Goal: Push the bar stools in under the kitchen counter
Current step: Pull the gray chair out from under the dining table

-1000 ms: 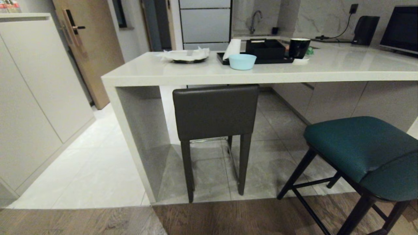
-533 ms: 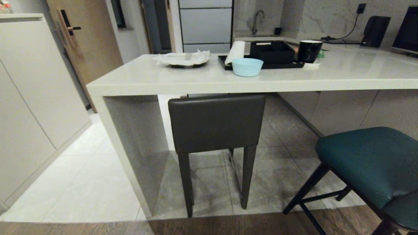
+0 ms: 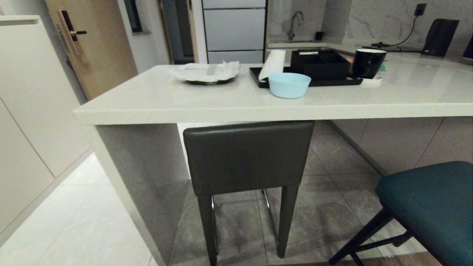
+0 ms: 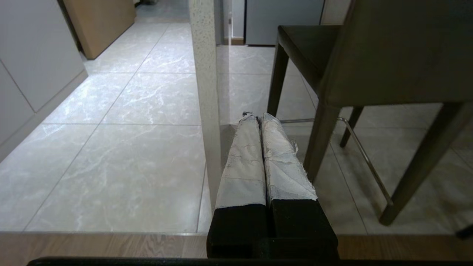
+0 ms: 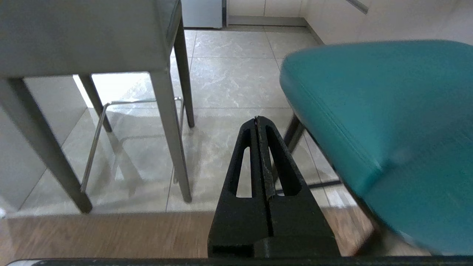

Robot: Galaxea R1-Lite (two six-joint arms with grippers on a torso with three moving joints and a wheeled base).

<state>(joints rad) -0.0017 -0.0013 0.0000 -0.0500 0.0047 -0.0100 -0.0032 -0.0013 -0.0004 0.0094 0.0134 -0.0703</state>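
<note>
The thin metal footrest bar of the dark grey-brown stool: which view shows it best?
The right wrist view: the metal footrest bar runs unobstructed between the dark grey-brown leather stool's legs. The left wrist view shows one bent side; the head view shows only slivers behind the legs.

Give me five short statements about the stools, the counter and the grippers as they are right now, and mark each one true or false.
1. The grey-brown stool stands with its back just below the kitchen counter edge. True.
2. The teal stool is tucked fully under the counter. False: it stands out from it, at the right.
3. The light blue bowl sits on the counter beside the black tray. True.
4. The left gripper grips a stool leg. False: it is shut on nothing.
5. The right gripper is wide open. False: it is shut.
</note>
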